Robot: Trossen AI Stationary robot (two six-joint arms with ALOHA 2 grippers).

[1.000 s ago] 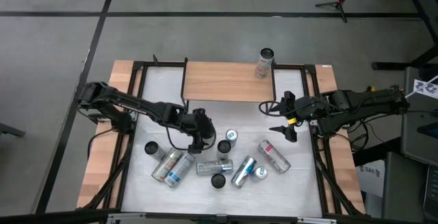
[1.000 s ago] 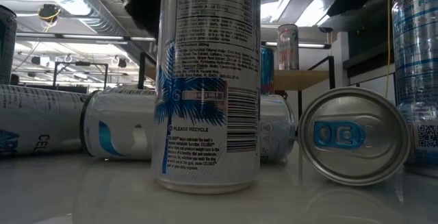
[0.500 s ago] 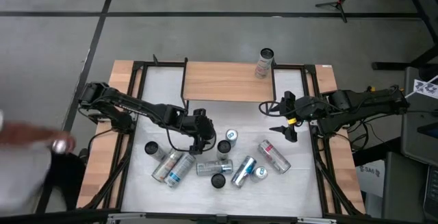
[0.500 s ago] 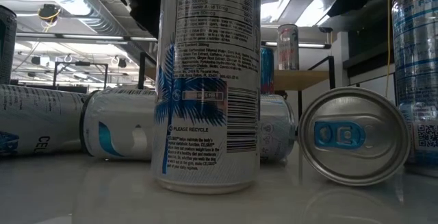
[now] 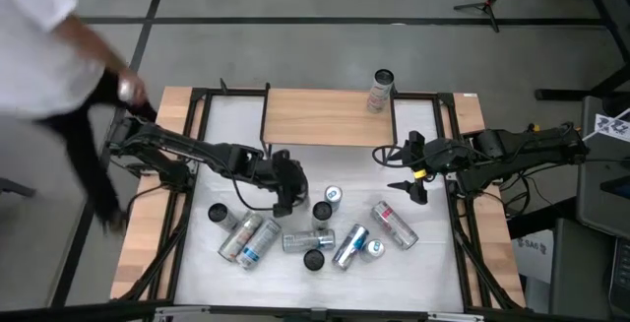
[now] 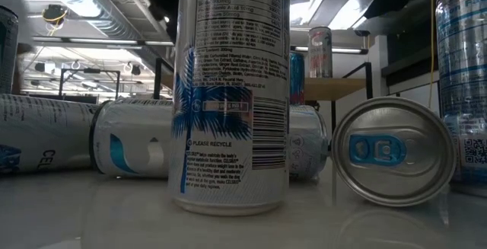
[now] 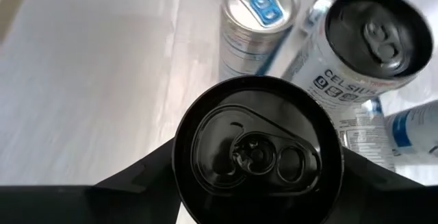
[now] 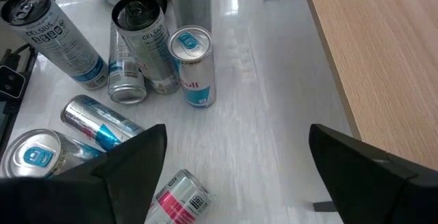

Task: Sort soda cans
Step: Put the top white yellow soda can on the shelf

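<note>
The left gripper [image 5: 285, 186] sits over the near middle of the table [image 5: 231, 130], fingers clamped on a black-topped can [image 7: 257, 150] that it grips upright from the sides, probably so the can can be carried off without tipping. In its wrist view the can fills the space between the fingers, with an upright blue-tabbed can [image 7: 259, 20] and an upright dark-topped can [image 7: 370, 35] just beyond.

Most soda cans [image 5: 315, 235] lie in a loose cluster at the table's near side, some standing, some on their sides. One red-marked can [image 5: 381, 91] stands apart on the wooden board [image 5: 315, 115] at the far edge, seemingly already sorted.

The right gripper [image 5: 407, 171] waits at the table's right, fingers spread wide and empty. A person [image 5: 54, 56] passes at the left.
</note>
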